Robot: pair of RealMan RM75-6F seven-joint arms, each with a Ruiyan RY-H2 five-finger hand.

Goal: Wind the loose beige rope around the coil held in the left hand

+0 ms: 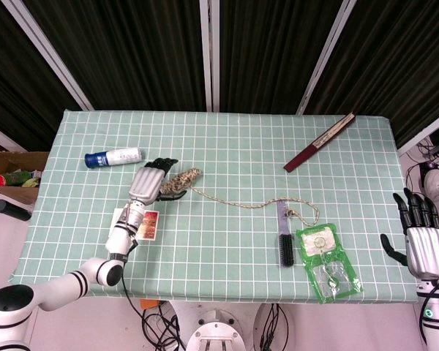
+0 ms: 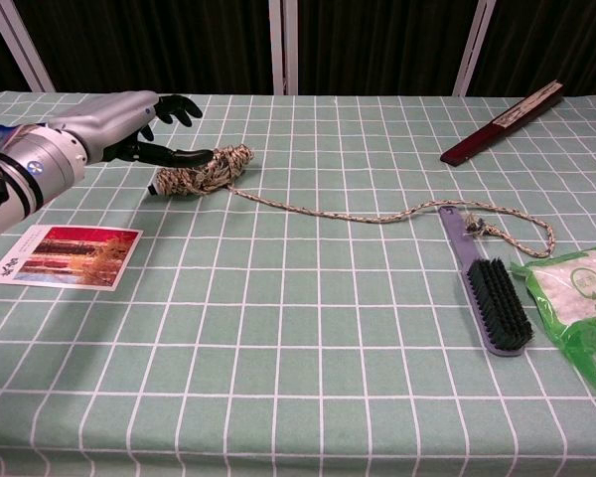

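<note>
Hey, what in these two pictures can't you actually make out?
- Left hand beside coil: chest view, whether the thumb touches it.
- Right hand: outside the chest view.
- Green packet: cut by chest view's right edge.
- Card: head view, partly under the wrist.

Robot lab/test room: black curtains (image 1: 132, 51) w/ white frame bars behind, checked green tablecloth (image 1: 227, 146), loose cables (image 1: 157, 322) under near edge.

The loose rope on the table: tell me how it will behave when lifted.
Likely floppy: the rope lies in slack curves. Probably light, being thin. Its far loop lies over the brush handle, so pulling may drag or snag there. The left hand is open beside the coil.
</note>
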